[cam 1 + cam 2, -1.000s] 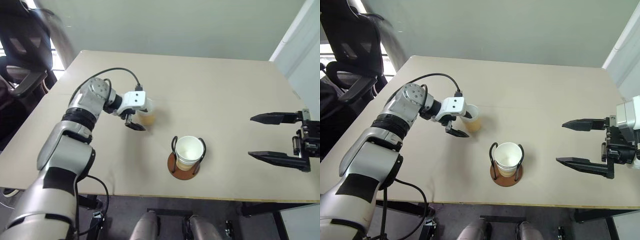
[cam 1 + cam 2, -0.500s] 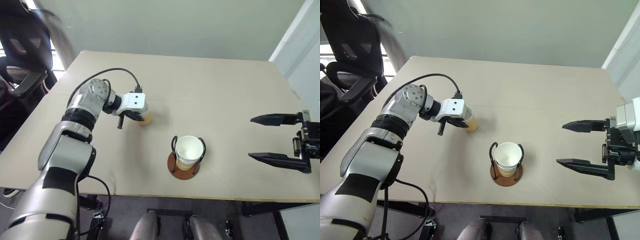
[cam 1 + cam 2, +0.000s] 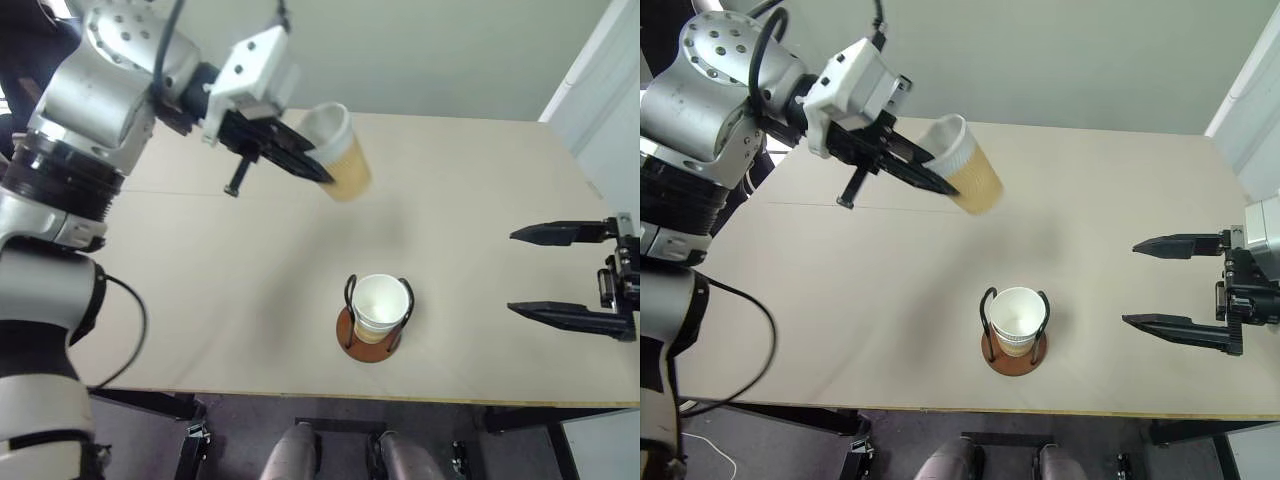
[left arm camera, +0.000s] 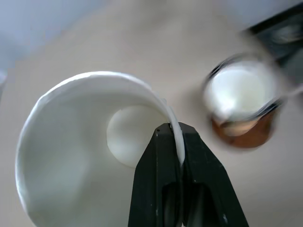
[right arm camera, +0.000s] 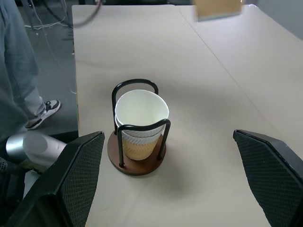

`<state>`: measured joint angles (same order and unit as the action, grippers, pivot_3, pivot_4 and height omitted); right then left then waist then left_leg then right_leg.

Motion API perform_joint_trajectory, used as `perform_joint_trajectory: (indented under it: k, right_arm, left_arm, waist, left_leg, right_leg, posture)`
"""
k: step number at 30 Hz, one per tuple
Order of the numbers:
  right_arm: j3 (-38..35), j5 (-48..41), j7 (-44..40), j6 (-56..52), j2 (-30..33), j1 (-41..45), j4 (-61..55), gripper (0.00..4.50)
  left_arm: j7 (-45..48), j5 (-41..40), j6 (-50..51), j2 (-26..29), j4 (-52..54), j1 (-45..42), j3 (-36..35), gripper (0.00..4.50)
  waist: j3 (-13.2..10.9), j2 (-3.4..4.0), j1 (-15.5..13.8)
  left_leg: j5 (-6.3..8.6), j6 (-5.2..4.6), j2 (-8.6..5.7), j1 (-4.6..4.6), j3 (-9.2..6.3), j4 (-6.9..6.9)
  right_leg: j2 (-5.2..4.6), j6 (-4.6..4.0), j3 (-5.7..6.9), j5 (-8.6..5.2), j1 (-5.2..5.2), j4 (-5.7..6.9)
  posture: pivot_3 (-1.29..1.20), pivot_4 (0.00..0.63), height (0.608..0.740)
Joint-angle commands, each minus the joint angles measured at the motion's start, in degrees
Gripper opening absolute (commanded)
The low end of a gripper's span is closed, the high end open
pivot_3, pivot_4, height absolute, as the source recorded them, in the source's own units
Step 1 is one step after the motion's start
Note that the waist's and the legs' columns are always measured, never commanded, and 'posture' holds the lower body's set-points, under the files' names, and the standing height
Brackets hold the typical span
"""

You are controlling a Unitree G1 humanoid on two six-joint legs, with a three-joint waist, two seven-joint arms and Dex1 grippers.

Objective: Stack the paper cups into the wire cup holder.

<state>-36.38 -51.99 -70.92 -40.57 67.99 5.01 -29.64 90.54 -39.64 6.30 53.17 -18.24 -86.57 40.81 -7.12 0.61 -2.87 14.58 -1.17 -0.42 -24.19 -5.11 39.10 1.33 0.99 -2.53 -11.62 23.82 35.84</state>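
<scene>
Right wrist view looks along the right gripper (image 5: 168, 177), whose two black fingers (image 5: 78, 177) stand spread wide with bare table between them, touching nothing and holding nothing. Just past that gap stands the wire cup holder (image 5: 138, 156), its reddish-brown disc flat on the beige table (image 5: 227, 85) and its thin black loops rising on either side of the stacked paper cups (image 5: 141, 125) nested upright inside it, white rim uppermost and the ribbed tan wall showing low between the wires. From the head, the holder (image 3: 1012, 345) sits near the table's front edge, roughly midway across, with the right gripper (image 3: 1180, 285) hanging well apart from it on the right side, above the table's edge. Farther back and to the left, the left gripper (image 3: 925, 172) is raised well above the tabletop with a third paper cup (image 3: 965, 175) in its grasp; the cup is tilted, mouth toward the wrist and base pointing out and down. Seen from the left wrist, the left fingers (image 4: 158, 179) are pinched tight together on that cup's rim, one inside the white wall and one outside, and the holder with its cups lies blurred on the table beyond.
</scene>
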Motion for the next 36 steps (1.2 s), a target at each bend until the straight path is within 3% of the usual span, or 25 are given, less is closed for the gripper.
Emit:
perform_joint_trajectory:
  k: [1, 10, 17, 34, 36]
  right_arm:
    - [-2.25, 0.00, 0.10, 0.42, 1.16, 0.97, -1.06, 4.50]
    - [-4.95, -1.33, 2.47, -1.83, 0.48, -0.22, -4.60, 4.50]
    - [-7.84, -2.61, 4.05, -3.95, -0.31, -2.03, -7.18, 4.50]
    - [-7.96, -4.09, 5.16, -5.06, 0.87, -1.55, -7.55, 4.50]
    - [-8.38, -4.19, 4.88, -5.20, 0.99, -1.58, -7.35, 4.50]
  left_arm:
    - [1.96, -6.45, -2.46, 1.06, 6.17, -2.69, 8.20, 0.05]
    - [1.96, -6.57, -11.75, -5.30, 0.82, -8.53, 21.57, 0.05]
    - [1.96, -8.06, -15.40, -4.74, 2.42, -10.17, 28.49, 0.05]
    - [1.96, -8.02, -16.15, -6.65, 1.63, -8.93, 29.58, 0.05]
    - [1.96, -8.19, -16.09, -6.76, 1.68, -8.78, 29.49, 0.68]
  waist:
    - [-0.02, 0.03, 0.02]
    - [-0.12, 0.12, 0.44]
    - [-0.14, 0.16, 0.63]
    - [-0.14, 0.17, 0.62]
    - [-0.14, 0.17, 0.61]
  left_leg:
    - [0.10, -0.18, 0.00, 0.02, 0.01, 0.03]
    - [0.20, -0.47, 0.02, 0.15, 0.42, 0.07]
    - [0.32, -0.65, 0.02, 0.15, 0.72, 0.10]
    - [0.46, -0.76, 0.04, 0.13, 0.81, 0.10]
    - [0.46, -0.75, 0.04, 0.14, 0.82, 0.09]
  right_leg:
    - [0.00, 0.00, -0.03, 0.00, 0.01, 0.05]
    - [0.01, 0.05, -0.49, 0.08, 0.04, 0.16]
    - [0.01, 0.18, -0.75, 0.14, 0.08, 0.07]
    - [0.00, 0.22, -0.81, 0.12, 0.10, 0.05]
    - [0.00, 0.22, -0.81, 0.12, 0.10, 0.05]
  posture:
    - [0.00, 0.150, 0.740]
    - [0.00, 0.150, 0.740]
    - [0.00, 0.150, 0.740]
    - [0.00, 0.150, 0.740]
    - [0.00, 0.150, 0.740]
